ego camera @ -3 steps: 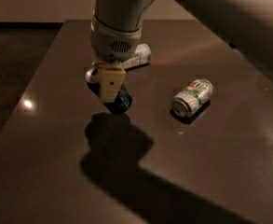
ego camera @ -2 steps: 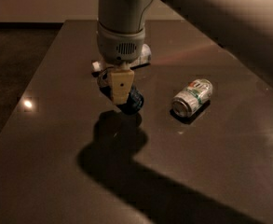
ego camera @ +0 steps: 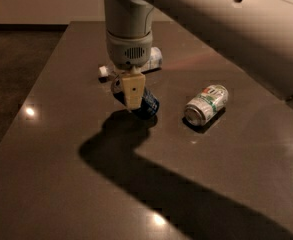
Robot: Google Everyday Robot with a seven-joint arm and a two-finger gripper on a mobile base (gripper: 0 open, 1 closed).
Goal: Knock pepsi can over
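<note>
The pepsi can (ego camera: 148, 104) is a small dark blue can held just above the dark table (ego camera: 61, 184), just left of the middle. It leans over to the right, and the gripper hides much of it. My gripper (ego camera: 133, 93) hangs straight down from the grey wrist (ego camera: 129, 44), right in front of the can and gripping it. The arm's shadow falls on the table in front of the can.
A silver-and-green can (ego camera: 206, 104) lies on its side to the right of the pepsi can. A clear plastic bottle (ego camera: 153, 59) with a white cap (ego camera: 103, 71) lies behind the gripper. The table's left edge (ego camera: 26, 99) drops to a dark floor.
My gripper has moved to the right across the table, and the pepsi can has shifted right with it and leans over more.
</note>
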